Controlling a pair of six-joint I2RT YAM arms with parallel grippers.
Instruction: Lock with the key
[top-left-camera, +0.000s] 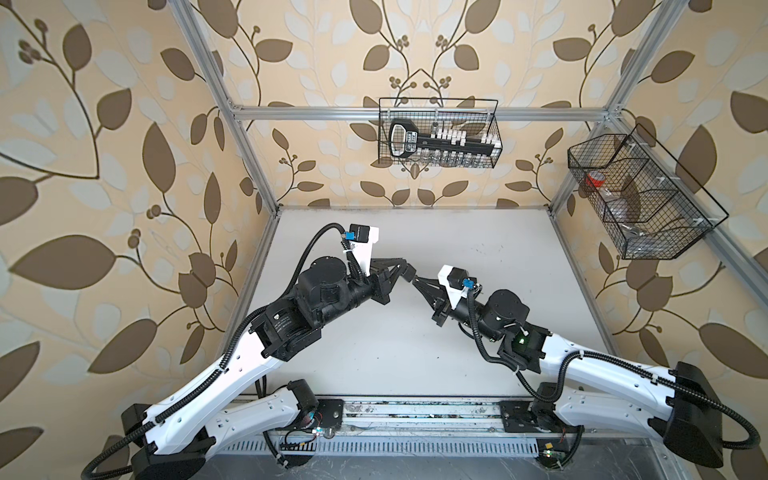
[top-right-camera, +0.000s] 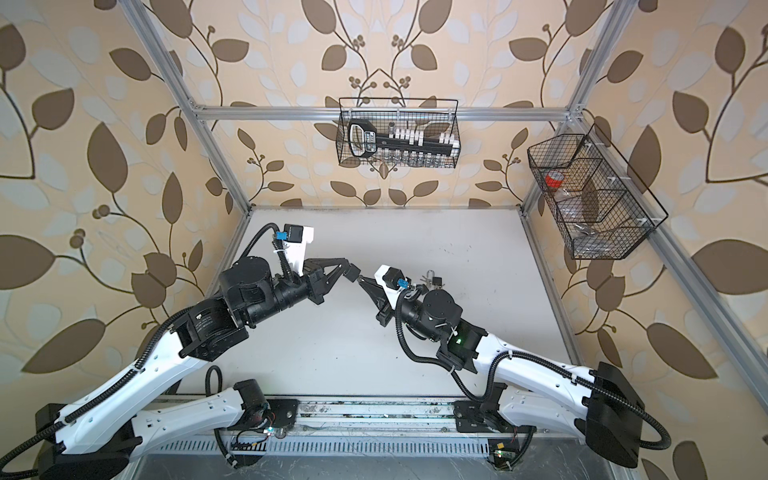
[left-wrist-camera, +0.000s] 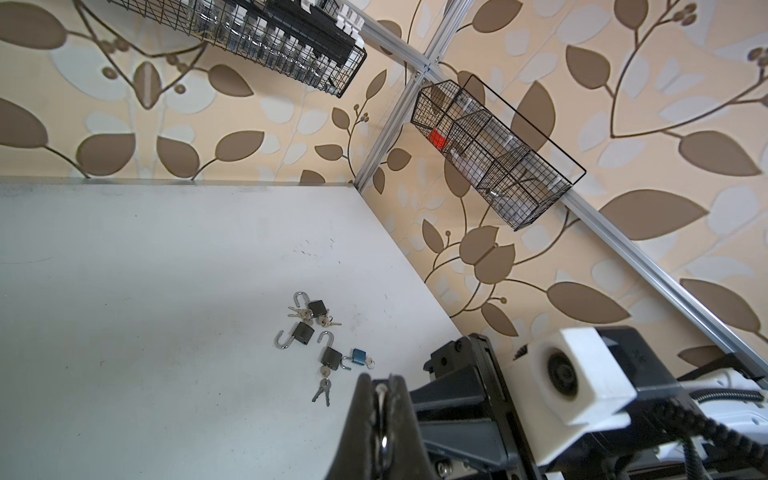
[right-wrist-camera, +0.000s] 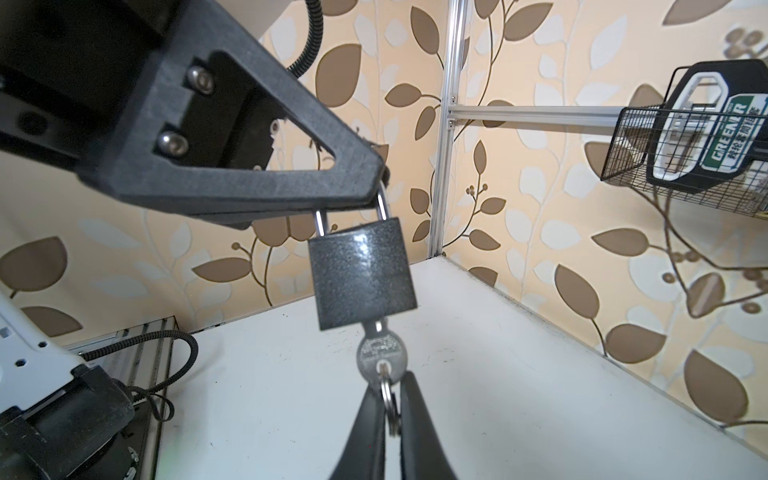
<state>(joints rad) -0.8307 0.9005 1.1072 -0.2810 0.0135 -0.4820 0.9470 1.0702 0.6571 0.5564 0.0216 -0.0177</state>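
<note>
my left claw (right-wrist-camera: 374, 183), upper left of frame, clamps shackle (right-wrist-camera: 385, 205) of dark padlock (right-wrist-camera: 363, 274) hanging at ctr. my right claw (right-wrist-camera: 388, 390), btm ctr, is closed on the key (right-wrist-camera: 376, 353) in its base.

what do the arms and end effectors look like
The left arm and right arm have white shells, black joint housings and black corrugated cables. The left end effector and right end effector are black with open triangular fingers. A green light glows on the right arm.
</note>
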